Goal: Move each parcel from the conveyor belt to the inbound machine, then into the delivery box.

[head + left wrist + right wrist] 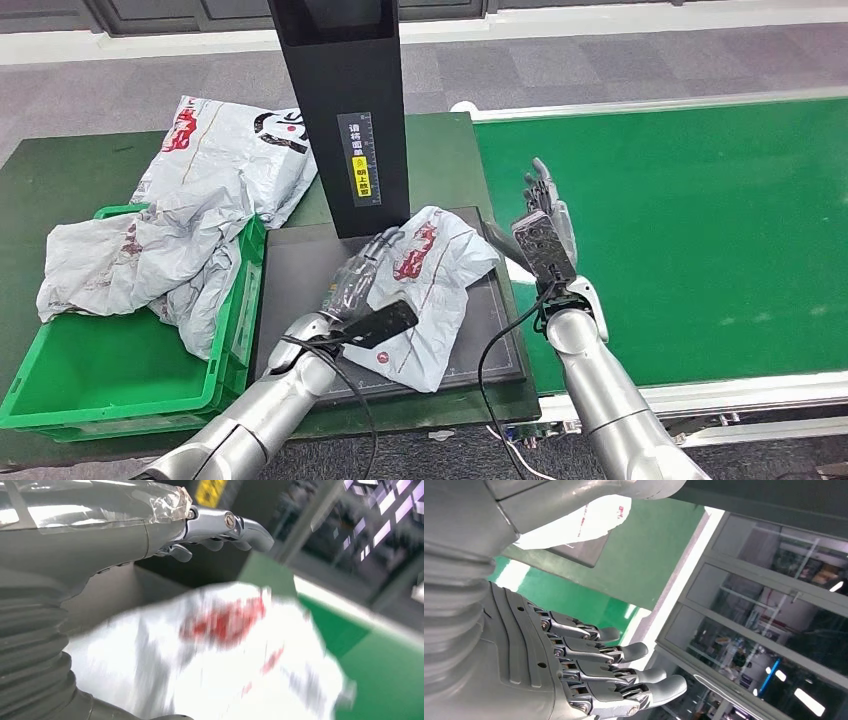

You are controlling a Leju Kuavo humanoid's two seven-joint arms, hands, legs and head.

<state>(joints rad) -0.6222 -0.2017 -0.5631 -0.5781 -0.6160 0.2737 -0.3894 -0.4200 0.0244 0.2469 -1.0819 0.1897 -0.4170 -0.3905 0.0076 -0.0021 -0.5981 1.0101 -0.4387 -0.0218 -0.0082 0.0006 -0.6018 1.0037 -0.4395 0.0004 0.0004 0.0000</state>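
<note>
A white-grey parcel (435,290) with red print lies crumpled on the dark plate (300,285) of the inbound machine, at the foot of its black column (350,110). My left hand (362,272) lies over the parcel's left edge, its fingers (220,527) stretched out and a little above the blurred parcel (225,655). My right hand (545,230) is raised at the plate's right edge, beside the green conveyor belt (680,220). It holds nothing, and its fingers (614,672) are straight and apart. The parcel (574,525) shows behind that hand's thumb.
A green delivery box (120,390) stands left of the plate, with a crumpled grey parcel (150,255) draped over its rim. Another grey parcel (235,150) lies on the dark table behind it. The belt's white rail runs along the front right.
</note>
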